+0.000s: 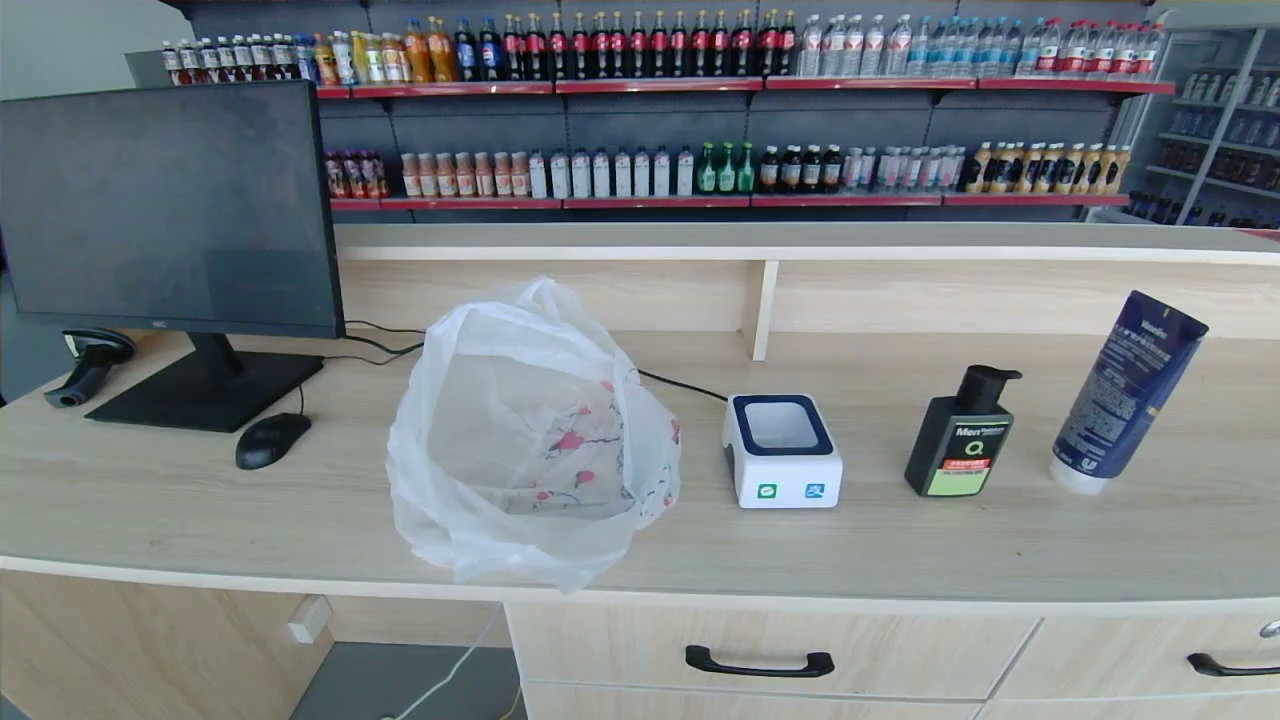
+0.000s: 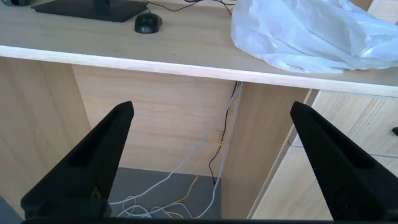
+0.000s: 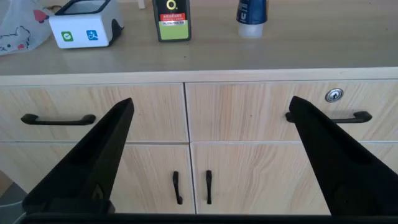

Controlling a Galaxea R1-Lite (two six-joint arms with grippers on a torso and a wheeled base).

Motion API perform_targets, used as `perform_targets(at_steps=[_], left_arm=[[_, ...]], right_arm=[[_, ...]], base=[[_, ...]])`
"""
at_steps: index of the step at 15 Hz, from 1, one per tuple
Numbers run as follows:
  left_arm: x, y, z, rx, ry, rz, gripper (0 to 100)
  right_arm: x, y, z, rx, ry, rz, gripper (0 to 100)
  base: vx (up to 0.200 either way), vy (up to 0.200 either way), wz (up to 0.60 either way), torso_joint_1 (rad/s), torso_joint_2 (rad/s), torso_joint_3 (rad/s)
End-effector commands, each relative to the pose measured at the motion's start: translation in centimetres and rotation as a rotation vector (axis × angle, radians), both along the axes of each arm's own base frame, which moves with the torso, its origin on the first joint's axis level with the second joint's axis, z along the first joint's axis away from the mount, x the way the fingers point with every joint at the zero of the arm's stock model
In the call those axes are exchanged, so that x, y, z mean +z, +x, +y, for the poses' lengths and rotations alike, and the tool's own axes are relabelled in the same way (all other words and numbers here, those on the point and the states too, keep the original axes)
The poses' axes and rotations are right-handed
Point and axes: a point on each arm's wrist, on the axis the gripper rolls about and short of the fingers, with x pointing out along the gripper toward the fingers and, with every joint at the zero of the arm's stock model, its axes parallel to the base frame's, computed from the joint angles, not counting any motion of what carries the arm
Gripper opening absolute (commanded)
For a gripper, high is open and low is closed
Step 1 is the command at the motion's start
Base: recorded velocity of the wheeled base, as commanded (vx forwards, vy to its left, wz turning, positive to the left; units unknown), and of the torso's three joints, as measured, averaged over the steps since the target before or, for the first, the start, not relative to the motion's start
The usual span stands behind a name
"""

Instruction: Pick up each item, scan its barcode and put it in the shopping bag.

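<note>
A translucent white shopping bag (image 1: 530,430) stands open on the wooden counter, left of centre. To its right sits a white barcode scanner (image 1: 781,450) with a dark-rimmed window on top. Further right stand a black pump bottle (image 1: 962,436) and a tall dark-blue tube (image 1: 1125,392) on its white cap, leaning. My left gripper (image 2: 211,165) hangs open above the counter's height, in front of the bag (image 2: 317,31). My right gripper (image 3: 211,165) is open too, above the counter's height, facing the scanner (image 3: 84,28), pump bottle (image 3: 172,22) and tube (image 3: 252,14).
A monitor (image 1: 170,210) on its stand, a mouse (image 1: 270,440) and a handheld scanner (image 1: 85,368) occupy the counter's left end. A raised ledge (image 1: 800,245) runs along the back. Drawers (image 3: 93,118) and cabinet doors lie below. Cables (image 2: 211,155) hang under the counter.
</note>
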Motion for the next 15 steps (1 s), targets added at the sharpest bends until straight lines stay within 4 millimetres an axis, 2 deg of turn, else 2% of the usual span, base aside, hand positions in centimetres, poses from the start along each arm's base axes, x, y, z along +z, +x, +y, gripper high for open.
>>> perform_targets(at_steps=[1, 11, 13, 15], left_arm=[[0.0, 0.0, 0.0, 0.001, 0.0, 0.0, 100], [0.0, 0.0, 0.0, 0.001, -0.002, 0.0, 100], [0.0, 0.0, 0.0, 0.001, 0.0, 0.0, 100], [0.0, 0.0, 0.0, 0.001, 0.0, 0.0, 100]], right_arm=[[0.0, 0.0, 0.0, 0.0, 0.0, 0.0, 100], [0.2, 0.0, 0.0, 0.003, -0.071, -0.012, 100], [3.7, -0.8, 0.2, 0.076, -0.119, -0.149, 100], [5.5, -0.6, 0.2, 0.09, -0.129, -0.141, 100]], base=[[0.0, 0.0, 0.0, 0.0, 0.0, 0.0], [0.0, 0.0, 0.0, 0.0, 0.0, 0.0], [0.0, 0.0, 0.0, 0.0, 0.0, 0.0], [0.0, 0.0, 0.0, 0.0, 0.0, 0.0]])
